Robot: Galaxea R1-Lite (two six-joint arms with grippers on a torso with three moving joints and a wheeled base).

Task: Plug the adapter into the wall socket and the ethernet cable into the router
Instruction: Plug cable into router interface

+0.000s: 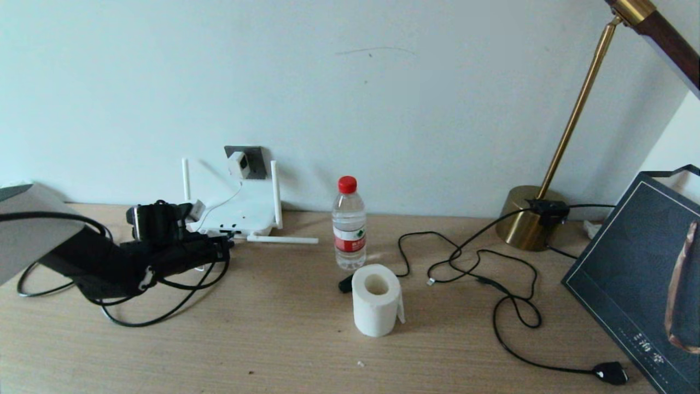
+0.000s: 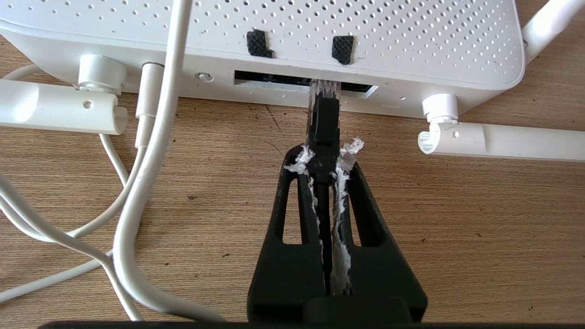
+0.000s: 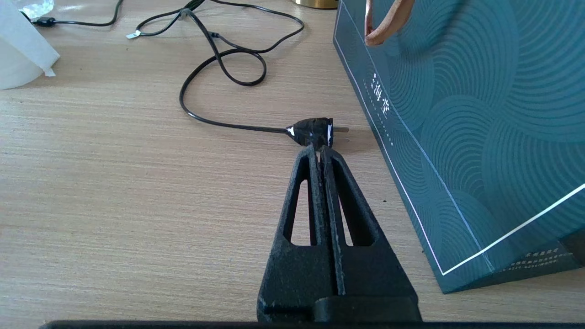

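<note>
The white router (image 1: 240, 210) lies against the wall under the dark grey wall socket (image 1: 252, 158). The white adapter (image 1: 239, 163) sits in the socket, and its thin white cord (image 2: 151, 137) runs down to the router. My left gripper (image 2: 323, 153) is shut on the ethernet cable (image 2: 324, 121) just behind its plug. The plug's clear tip is in the router's (image 2: 320, 27) dark port slot. The cable's black loops (image 1: 164, 312) lie on the table by my left arm. My right gripper (image 3: 320, 151) is shut on nothing, low over the table at the right.
A water bottle (image 1: 349, 224) and a toilet paper roll (image 1: 376, 300) stand mid-table. A brass lamp (image 1: 533, 219) stands at the back right; its black cord (image 1: 508, 295) ends in a plug (image 3: 315, 131) just ahead of my right gripper. A dark teal bag (image 3: 457, 114) stands beside it.
</note>
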